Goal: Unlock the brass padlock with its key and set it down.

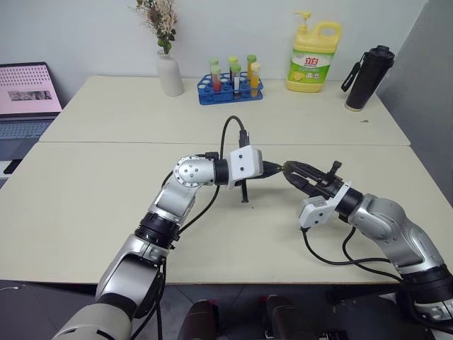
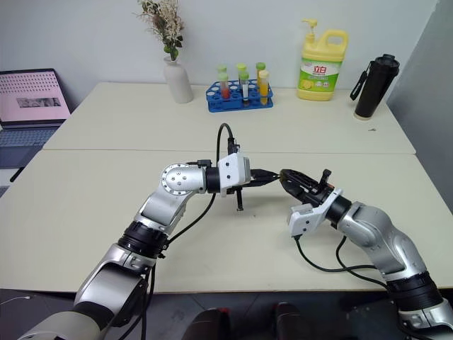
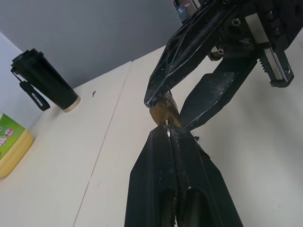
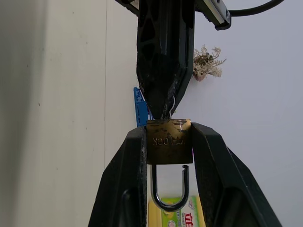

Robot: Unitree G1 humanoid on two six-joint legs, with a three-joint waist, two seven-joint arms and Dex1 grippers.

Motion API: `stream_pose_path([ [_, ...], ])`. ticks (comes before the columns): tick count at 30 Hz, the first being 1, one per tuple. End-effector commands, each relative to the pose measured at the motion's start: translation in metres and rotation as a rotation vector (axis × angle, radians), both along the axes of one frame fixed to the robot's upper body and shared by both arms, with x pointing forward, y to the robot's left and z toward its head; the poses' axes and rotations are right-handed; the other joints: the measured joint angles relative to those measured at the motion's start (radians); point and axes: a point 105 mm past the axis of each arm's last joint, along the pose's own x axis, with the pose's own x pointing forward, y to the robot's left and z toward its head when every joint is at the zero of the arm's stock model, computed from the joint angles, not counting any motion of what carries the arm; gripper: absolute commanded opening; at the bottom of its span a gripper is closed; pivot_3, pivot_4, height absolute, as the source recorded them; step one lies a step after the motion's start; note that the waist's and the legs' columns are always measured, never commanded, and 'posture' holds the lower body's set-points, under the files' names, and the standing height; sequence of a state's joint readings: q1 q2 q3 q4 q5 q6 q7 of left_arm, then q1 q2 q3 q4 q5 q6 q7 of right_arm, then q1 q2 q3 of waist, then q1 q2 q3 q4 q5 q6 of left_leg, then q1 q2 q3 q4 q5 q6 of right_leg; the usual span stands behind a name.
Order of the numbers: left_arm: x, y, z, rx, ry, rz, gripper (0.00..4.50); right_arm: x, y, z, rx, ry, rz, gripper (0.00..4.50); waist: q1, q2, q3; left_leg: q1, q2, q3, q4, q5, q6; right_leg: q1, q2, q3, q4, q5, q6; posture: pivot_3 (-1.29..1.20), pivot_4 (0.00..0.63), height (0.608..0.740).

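The left gripper [image 3: 166,134] is pinched tight on the key [image 4: 171,108], which sits in the padlock [image 4: 169,141]. The right gripper [image 4: 169,142] clamps the padlock's brass body from both sides, up above the table [image 1: 106,205], with the shackle [image 4: 169,189] popped loose on one end.

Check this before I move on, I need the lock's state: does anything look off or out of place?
Only the padlock, clamped in the right end effector: one end of its shackle hangs free of the body, so it looks unlocked. The left end effector, shut, meets the body's other end. The table looks tidy.
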State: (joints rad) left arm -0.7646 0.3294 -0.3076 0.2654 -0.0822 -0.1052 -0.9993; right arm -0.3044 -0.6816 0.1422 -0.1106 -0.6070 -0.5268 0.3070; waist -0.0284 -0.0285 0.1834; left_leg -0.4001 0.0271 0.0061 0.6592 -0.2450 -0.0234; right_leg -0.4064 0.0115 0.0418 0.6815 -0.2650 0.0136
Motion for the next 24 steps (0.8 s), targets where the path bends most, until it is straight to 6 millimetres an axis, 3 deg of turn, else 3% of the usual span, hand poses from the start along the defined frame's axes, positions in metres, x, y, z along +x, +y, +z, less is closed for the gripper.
stream_pose_path([
  [1,-0.004,-0.003,0.014,-0.083,0.089,-0.02,0.0,-0.006,0.008,0.014,0.024,-0.049,0.047,0.94,0.0,0.0,0.0,0.0,0.0,0.0,0.0,0.0,0.0,0.0,0.0,0.0,0.0,0.0,0.0,0.0,0.15,0.74],
  [2,-0.003,-0.002,0.015,-0.091,0.12,-0.009,0.0,-0.006,0.007,0.014,0.023,-0.048,0.047,0.94,0.0,0.0,0.0,0.0,0.0,0.0,0.0,0.0,0.0,0.0,0.0,0.0,0.0,0.0,0.0,0.0,0.15,0.74],
  [4,-0.001,-0.001,0.014,-0.09,0.161,0.004,0.57,-0.006,0.007,0.014,0.022,-0.048,0.047,0.94,0.0,0.0,0.0,0.0,0.0,-0.001,0.0,0.0,0.0,0.0,0.0,0.0,0.0,0.0,0.0,0.0,0.15,0.74],
  [10,0.005,0.013,0.012,-0.097,0.395,0.067,2.5,-0.006,0.004,0.012,0.014,-0.042,0.044,0.94,-0.001,0.0,0.0,0.0,0.0,-0.001,0.001,0.0,0.0,0.0,0.001,-0.001,0.0,0.0,0.0,0.0,0.15,0.74],
  [13,-0.004,0.011,0.014,-0.115,0.523,0.047,3.47,-0.006,0.003,0.011,0.009,-0.037,0.048,0.94,-0.002,0.0,0.0,0.0,0.0,-0.001,0.001,0.0,0.0,0.0,0.001,-0.001,0.0,0.0,0.0,0.0,0.15,0.74],
  [17,-0.01,0.005,0.018,-0.149,0.606,0.044,3.47,-0.005,0.004,0.01,0.003,-0.036,0.062,0.94,-0.001,0.0,0.0,0.0,0.001,-0.001,0.001,0.0,0.0,0.0,0.001,-0.001,0.0,0.0,0.0,0.0,0.15,0.74],
  [24,-0.008,-0.005,0.016,-0.164,0.606,0.068,3.47,-0.005,0.006,0.011,0.004,-0.036,0.074,0.94,-0.001,0.0,0.0,0.0,0.001,-0.001,0.001,0.0,0.0,0.0,0.001,0.0,0.001,0.0,0.0,0.0,0.15,0.74],
])
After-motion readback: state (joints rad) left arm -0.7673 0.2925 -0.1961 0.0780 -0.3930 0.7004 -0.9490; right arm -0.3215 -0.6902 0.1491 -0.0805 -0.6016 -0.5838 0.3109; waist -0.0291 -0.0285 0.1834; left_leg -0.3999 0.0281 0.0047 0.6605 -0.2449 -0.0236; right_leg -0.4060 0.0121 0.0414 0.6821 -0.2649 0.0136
